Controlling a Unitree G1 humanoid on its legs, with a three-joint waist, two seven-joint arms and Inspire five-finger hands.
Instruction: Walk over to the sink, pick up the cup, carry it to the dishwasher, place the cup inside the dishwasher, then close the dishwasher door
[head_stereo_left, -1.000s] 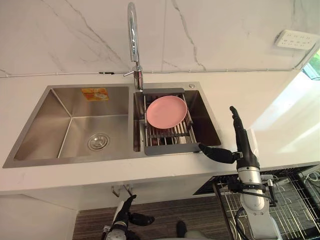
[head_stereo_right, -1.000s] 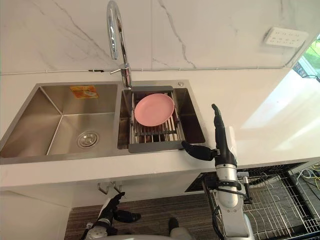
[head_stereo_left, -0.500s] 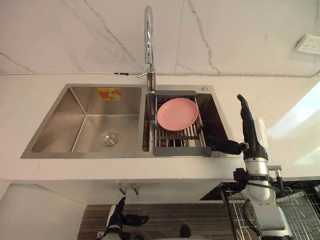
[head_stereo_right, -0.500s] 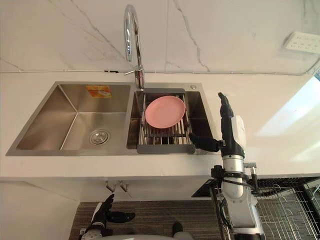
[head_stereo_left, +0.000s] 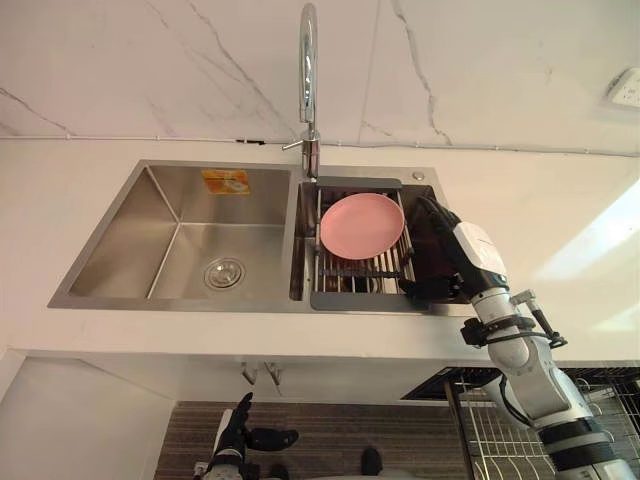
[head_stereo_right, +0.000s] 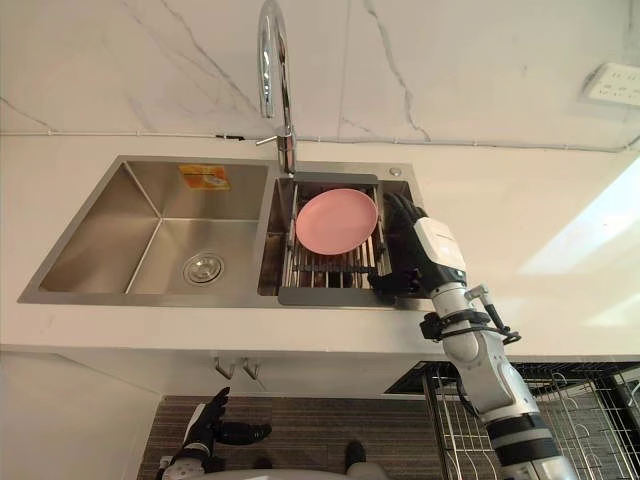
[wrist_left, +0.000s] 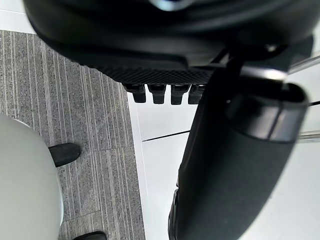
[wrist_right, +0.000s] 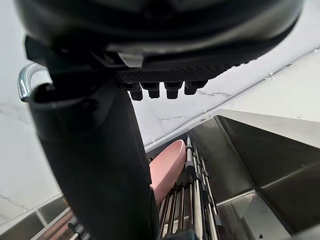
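My right hand (head_stereo_left: 458, 252) reaches over the sink's front rim into the right basin (head_stereo_left: 432, 245), at the right side of a dark drying rack (head_stereo_left: 360, 272). Its fingers are straight and its thumb (head_stereo_left: 418, 290) points toward the rack's front corner; it holds nothing. A pink plate (head_stereo_left: 362, 225) leans in that rack, and it also appears past the right hand's thumb (wrist_right: 95, 165) as the pink plate (wrist_right: 167, 172). My left hand (head_stereo_left: 236, 432) hangs low below the counter, open, over the floor.
A steel double sink (head_stereo_left: 120, 215) has a drain (head_stereo_left: 224, 272) in its left basin. A tall chrome faucet (head_stereo_left: 308, 70) rises behind the divider. White counter (head_stereo_left: 560, 220) surrounds it. A wire dishwasher rack (head_stereo_left: 495, 435) sticks out at lower right. A wall socket (head_stereo_left: 626, 88) sits far right.
The view has shifted. My right hand, upright over the counter's edge before, has tipped forward and leftward into the right basin beside the rack. The left hand still hangs low.
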